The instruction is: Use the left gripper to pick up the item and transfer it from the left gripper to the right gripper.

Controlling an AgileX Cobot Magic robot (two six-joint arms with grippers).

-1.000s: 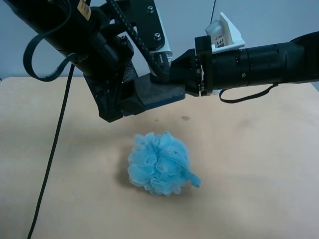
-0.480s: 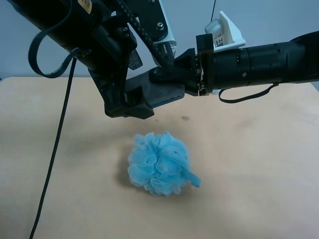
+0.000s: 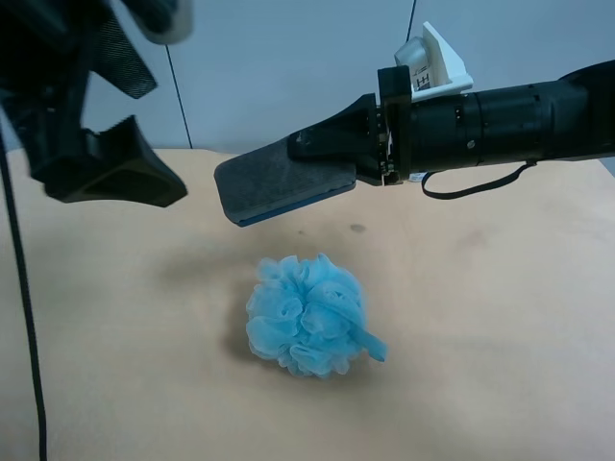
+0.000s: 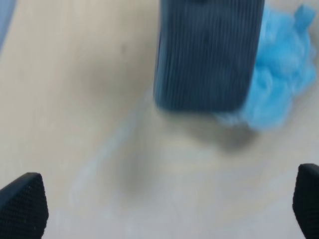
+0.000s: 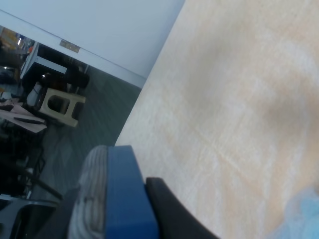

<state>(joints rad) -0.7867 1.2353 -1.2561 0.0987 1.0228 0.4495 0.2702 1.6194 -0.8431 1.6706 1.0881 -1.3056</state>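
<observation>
The item, a dark grey felt block with a blue underside, hangs in the air above the table, held at one end by the right gripper on the black cylindrical arm with the white box. In the right wrist view the item shows blue beside a black finger. The left gripper, bulky and black, is off to the exterior view's left, apart from the item. In the left wrist view its fingertips are spread wide and empty, with the item beyond them.
A light-blue mesh bath puff lies on the light wooden table below the item; it also shows in the left wrist view. A black cable hangs at the exterior view's left. The table edge borders a dark floor.
The left gripper has let go of the item and pulled away to the exterior view's left. The right gripper stays in place, now holding the item alone.
</observation>
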